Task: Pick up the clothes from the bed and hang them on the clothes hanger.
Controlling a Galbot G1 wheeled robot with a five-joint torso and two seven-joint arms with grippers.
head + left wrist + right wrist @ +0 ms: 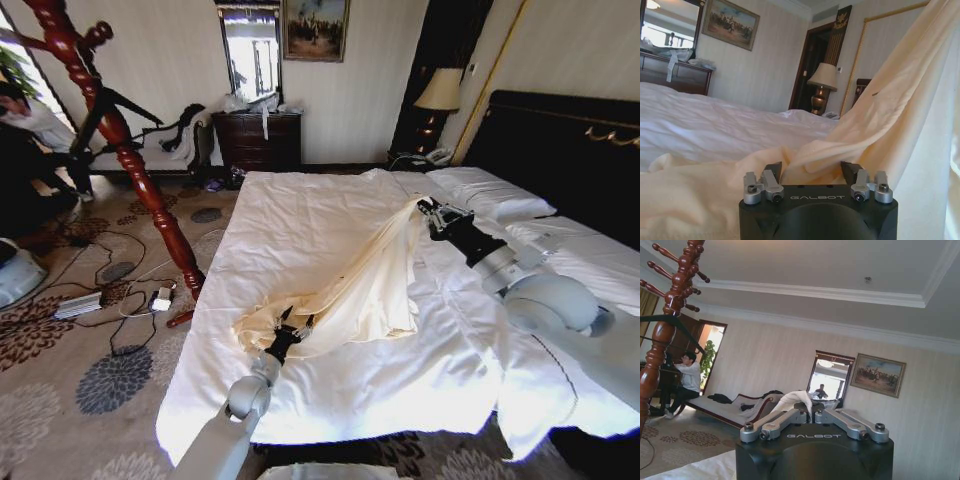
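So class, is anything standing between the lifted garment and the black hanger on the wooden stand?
Nothing visible: open bedding and carpet lie between the garment, held by the right tool, and the hanger.

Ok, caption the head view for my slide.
Both hands work on the cream shirt over the bed: right hand lifts one end, left hand closes on the lower end.

We're in a hotel-style bedroom: wide bed [330,230] with white duvet and pillows, dark headboard [560,140] behind it. Lamp [438,95] just beside the headboard, dresser [258,138] with mirror [250,50] and framed painting [315,28] on the wall beyond the bed, floral carpet [90,350] beside it.
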